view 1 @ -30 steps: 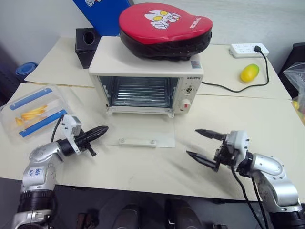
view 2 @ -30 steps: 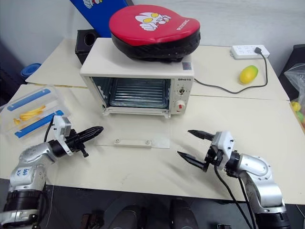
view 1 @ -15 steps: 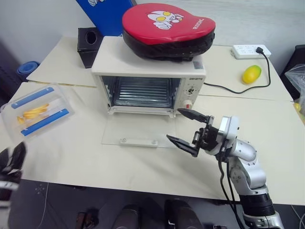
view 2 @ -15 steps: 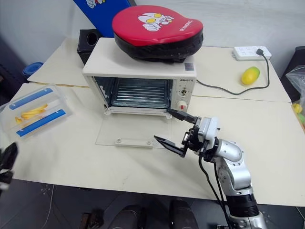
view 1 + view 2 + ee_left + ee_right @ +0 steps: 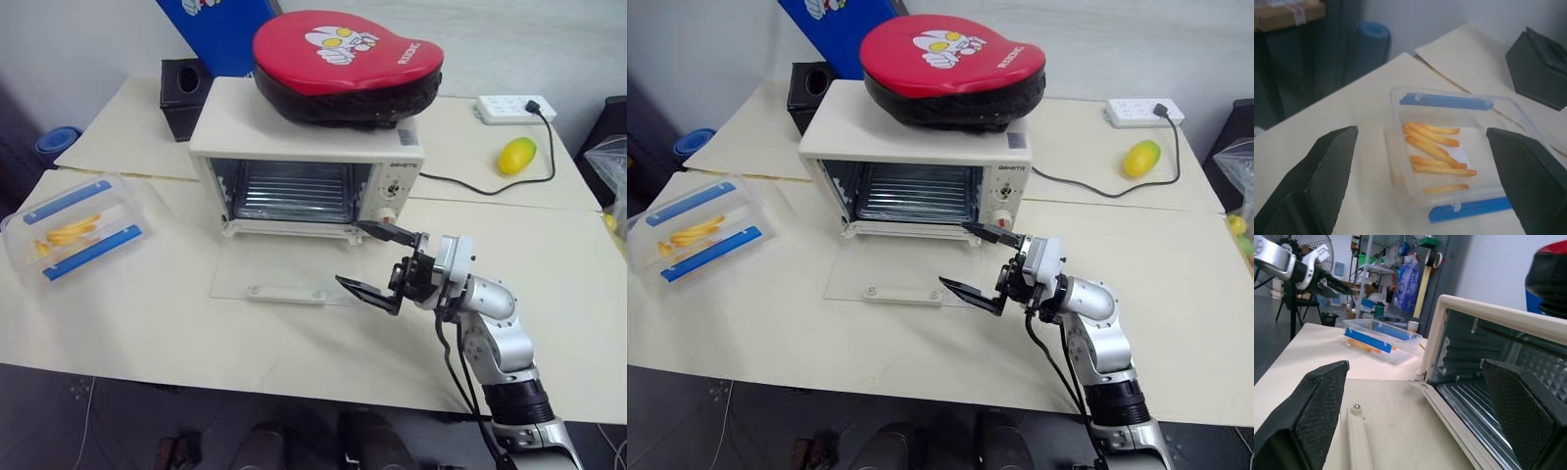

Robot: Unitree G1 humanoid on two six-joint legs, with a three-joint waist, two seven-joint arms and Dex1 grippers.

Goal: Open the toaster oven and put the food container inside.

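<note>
The cream-white toaster oven (image 5: 306, 162) stands mid-table with its glass door (image 5: 284, 274) dropped flat onto the table, and the rack inside shows. The clear food container (image 5: 73, 225) with two blue clip strips and yellow strips inside lies on the table at the far left. My right gripper (image 5: 351, 253) hangs open at the door's right front corner, fingers pointing left, holding nothing. In the left wrist view my left gripper (image 5: 1421, 131) is open, hovering above and short of the container (image 5: 1449, 161), apart from it. The right wrist view looks past the oven (image 5: 1474, 333) to the container (image 5: 1382, 338).
A red and black pad (image 5: 343, 54) rests on the oven's top. A black box (image 5: 183, 88) stands behind the oven on the left. A power strip (image 5: 511, 106) with its cord and a yellow fruit (image 5: 515, 154) lie at the back right. A blue roll (image 5: 54, 142) sits beyond the table's left edge.
My left arm has swung away from the door's handle and out past the left edge of the eye views. My right gripper has moved left to the door's right corner, staying open.
</note>
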